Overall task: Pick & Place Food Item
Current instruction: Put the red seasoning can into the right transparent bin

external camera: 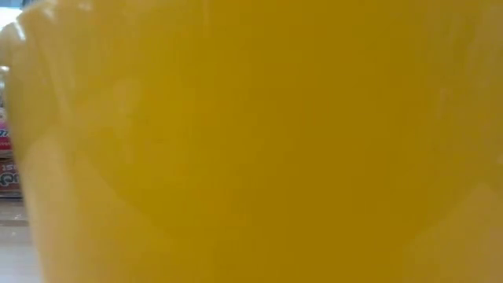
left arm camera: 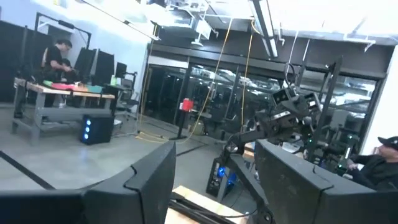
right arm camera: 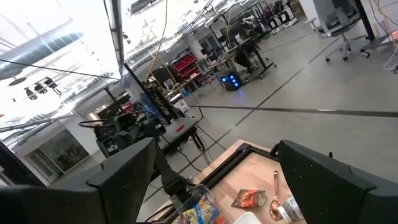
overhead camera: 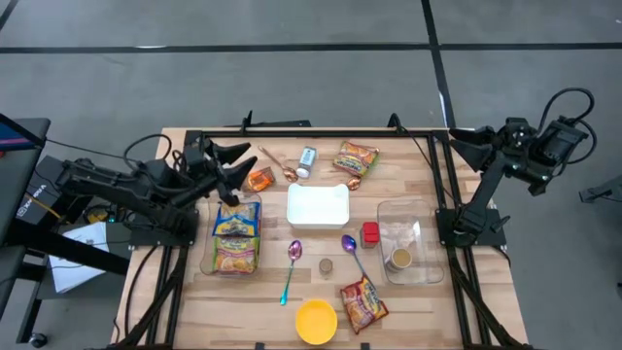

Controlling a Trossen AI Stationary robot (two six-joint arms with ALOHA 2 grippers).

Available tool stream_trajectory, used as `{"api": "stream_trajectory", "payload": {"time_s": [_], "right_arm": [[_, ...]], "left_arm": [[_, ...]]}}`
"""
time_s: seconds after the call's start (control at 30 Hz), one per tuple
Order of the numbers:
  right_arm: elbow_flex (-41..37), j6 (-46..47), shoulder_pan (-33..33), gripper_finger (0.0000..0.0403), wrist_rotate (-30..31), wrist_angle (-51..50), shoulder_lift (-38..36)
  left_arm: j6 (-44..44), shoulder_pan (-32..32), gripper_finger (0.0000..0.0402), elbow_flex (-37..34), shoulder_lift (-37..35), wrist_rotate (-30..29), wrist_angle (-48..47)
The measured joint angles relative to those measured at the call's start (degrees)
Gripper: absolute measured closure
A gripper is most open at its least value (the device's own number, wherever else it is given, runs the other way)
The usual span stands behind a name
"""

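Food packets lie on the wooden table: an orange packet (overhead camera: 260,179) near my left gripper, a noodle packet (overhead camera: 356,157) at the far side, and another (overhead camera: 362,303) near the yellow bowl (overhead camera: 316,321). Two yellow packets (overhead camera: 236,236) lie in a clear tray at the left. My left gripper (overhead camera: 243,163) is open and empty, raised above the table's left part just left of the orange packet. My right gripper (overhead camera: 465,139) is open and empty, high over the far right corner. In the wrist views the left gripper (left arm camera: 214,180) and the right gripper (right arm camera: 214,174) hold nothing.
A white tray (overhead camera: 318,205) stands mid-table. A clear tray (overhead camera: 410,241) with a small jar stands at the right, with a red block (overhead camera: 370,232) beside it. Also on the table are a can (overhead camera: 307,160), copper spoons (overhead camera: 280,165) and coloured spoons (overhead camera: 292,267). The yellow bowl (external camera: 251,141) fills the low view.
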Motion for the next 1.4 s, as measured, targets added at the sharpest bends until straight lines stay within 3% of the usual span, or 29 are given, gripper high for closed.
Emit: {"api": "stream_trajectory", "payload": {"time_s": [0.57,0.77,0.97,1.13,1.27,1.4], "right_arm": [[0.0,0.0,0.0,0.0069,0.0,-0.7,0.0],[0.0,0.0,0.0,0.0069,0.0,-0.7,0.0],[0.0,0.0,0.0,0.0069,0.0,-0.7,0.0],[0.0,0.0,0.0,0.0069,0.0,-0.7,0.0],[0.0,0.0,0.0,0.0069,0.0,-0.9,0.0],[0.0,0.0,0.0,0.0069,-0.1,-1.5,0.0]], "left_arm": [[0.6,0.0,0.019,0.0,0.0,0.0,0.2],[0.9,0.0,0.0159,0.8,3.0,0.0,2.0],[8.5,0.1,0.008,11.5,12.9,0.4,0.6],[12.6,3.0,0.0017,26.1,20.6,0.7,-10.0],[12.8,5.9,0.0008,36.7,25.5,4.3,-17.6],[15.7,8.4,0.0007,42.7,28.9,10.0,-19.2]]}}
